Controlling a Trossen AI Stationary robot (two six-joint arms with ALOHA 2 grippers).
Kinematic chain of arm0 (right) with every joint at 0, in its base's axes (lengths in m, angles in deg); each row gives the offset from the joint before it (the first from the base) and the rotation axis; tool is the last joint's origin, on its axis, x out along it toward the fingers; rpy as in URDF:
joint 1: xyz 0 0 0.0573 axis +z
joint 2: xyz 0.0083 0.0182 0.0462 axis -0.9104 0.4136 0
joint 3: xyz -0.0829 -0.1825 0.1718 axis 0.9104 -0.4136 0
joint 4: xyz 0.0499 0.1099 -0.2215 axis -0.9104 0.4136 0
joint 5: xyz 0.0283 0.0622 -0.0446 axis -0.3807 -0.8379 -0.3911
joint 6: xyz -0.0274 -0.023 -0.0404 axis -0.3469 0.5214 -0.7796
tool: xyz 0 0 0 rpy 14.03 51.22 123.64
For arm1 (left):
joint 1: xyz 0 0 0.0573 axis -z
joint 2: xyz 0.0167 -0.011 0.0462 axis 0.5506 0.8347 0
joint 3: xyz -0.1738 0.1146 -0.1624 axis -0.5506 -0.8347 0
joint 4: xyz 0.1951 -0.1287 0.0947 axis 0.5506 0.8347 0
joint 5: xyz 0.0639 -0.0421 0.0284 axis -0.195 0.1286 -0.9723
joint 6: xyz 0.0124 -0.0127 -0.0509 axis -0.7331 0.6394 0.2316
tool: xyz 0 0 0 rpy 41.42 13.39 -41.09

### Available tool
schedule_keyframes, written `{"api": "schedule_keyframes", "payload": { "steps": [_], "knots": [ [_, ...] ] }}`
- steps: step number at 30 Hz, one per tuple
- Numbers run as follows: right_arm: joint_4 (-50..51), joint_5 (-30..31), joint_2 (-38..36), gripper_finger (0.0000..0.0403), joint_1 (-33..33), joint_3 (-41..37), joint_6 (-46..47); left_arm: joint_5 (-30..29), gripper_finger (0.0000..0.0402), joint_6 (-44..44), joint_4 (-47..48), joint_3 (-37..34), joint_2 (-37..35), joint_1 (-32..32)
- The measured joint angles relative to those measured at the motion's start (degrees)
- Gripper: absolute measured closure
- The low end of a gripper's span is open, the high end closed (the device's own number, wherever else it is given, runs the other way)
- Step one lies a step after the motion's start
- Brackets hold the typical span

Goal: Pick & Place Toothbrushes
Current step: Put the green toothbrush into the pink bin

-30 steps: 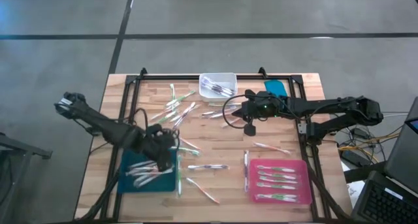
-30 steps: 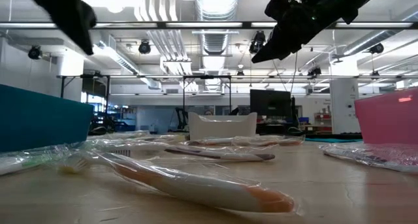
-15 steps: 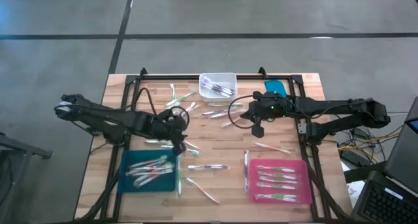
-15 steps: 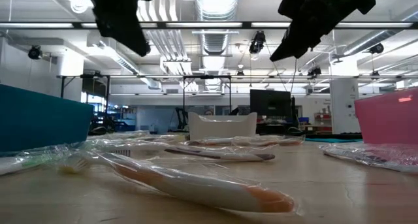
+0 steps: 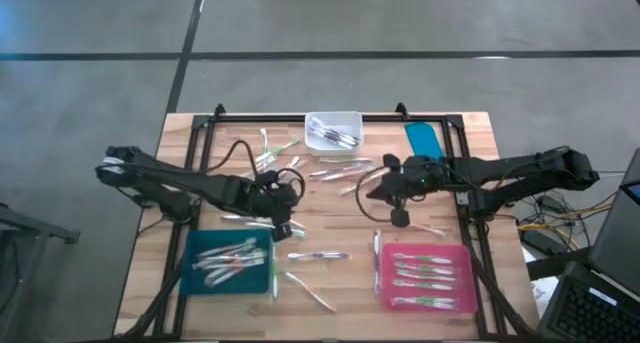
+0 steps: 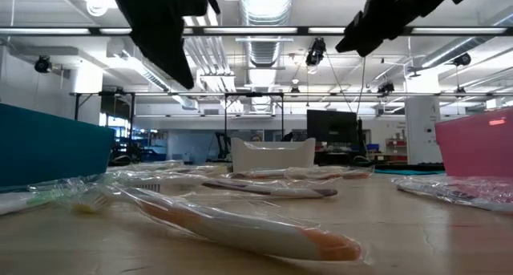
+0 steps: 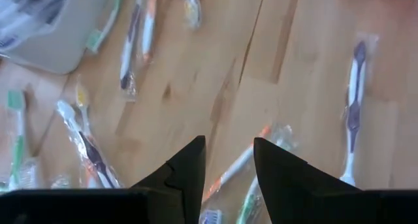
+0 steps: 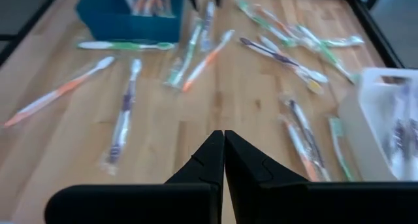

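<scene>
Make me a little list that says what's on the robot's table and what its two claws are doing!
table: wooden table
teal tray: holds several toothbrushes
pink tray: holds a row of toothbrushes
white bin: at the far edge, toothbrushes inside
loose toothbrushes: wrapped, scattered between the trays and bin
left gripper: open, empty, above loose toothbrushes near the teal tray
right gripper: shut, empty, above the table's middle
</scene>
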Motion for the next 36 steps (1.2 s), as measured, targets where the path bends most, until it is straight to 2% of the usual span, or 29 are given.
{"api": "schedule_keyframes", "payload": {
  "steps": [5, 12, 21, 29, 36],
  "knots": [
    [-0.81, -0.01, -0.28, 0.0394, 2.75, 0.0, -2.8, 3.3, 0.0268, -4.37, 0.3, 0.0, 2.88, 0.0],
    [-1.62, 0.72, -0.28, 0.0394, 2.78, 0.02, -4.17, 9.2, 0.0268, -6.28, 1.83, -0.02, 5.54, -0.13],
    [-1.73, 1.75, -0.28, 0.0394, 2.78, 0.02, -5.17, 9.71, 0.0268, -10.43, 2.78, 2.76, 11.57, -0.22],
    [-1.71, 1.78, -0.28, 0.0394, 2.76, 0.02, -5.02, 13.39, 0.0268, -8.36, 8.97, 7.48, 18.63, -0.35],
    [-1.68, 1.78, -0.28, 0.0394, 2.76, 0.02, -5.02, 13.86, 0.0268, -8.28, 10.99, 8.61, 23.13, -0.74]
  ]
}}
